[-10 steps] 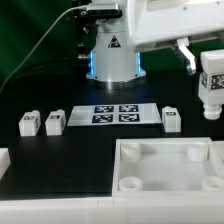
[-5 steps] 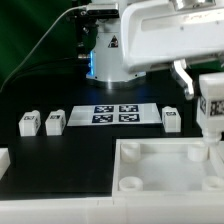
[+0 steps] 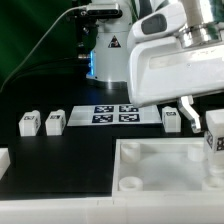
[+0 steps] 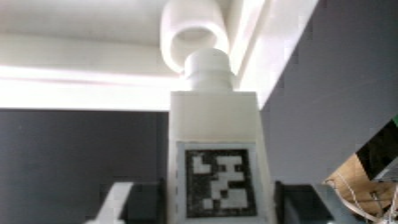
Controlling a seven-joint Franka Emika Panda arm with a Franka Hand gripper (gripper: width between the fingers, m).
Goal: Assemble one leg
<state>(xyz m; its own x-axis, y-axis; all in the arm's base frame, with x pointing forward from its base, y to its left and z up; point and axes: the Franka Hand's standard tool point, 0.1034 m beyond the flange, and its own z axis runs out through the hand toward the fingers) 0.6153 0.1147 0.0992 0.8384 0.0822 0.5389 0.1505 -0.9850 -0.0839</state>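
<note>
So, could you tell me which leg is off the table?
The leg at the exterior view's far right, held in the gripper; the other three lie on the table.

You have no words or numbers to read here, only coded black-and-white square tags. One is on the face of the leg (image 4: pixel 217 120) in the wrist view. Four are on the marker board (image 3: pixel 115 115). One is on each of the loose legs: two at the board's 9 o'clock (image 3: pixel 29 123) (image 3: pixel 55 121) and one at its 3 o'clock (image 3: pixel 171 119). At its 12 o'clock, a dark triangle sign (image 3: pixel 113 42) sits on the robot base (image 3: pixel 105 65), its symbol too blurred to read.
</note>
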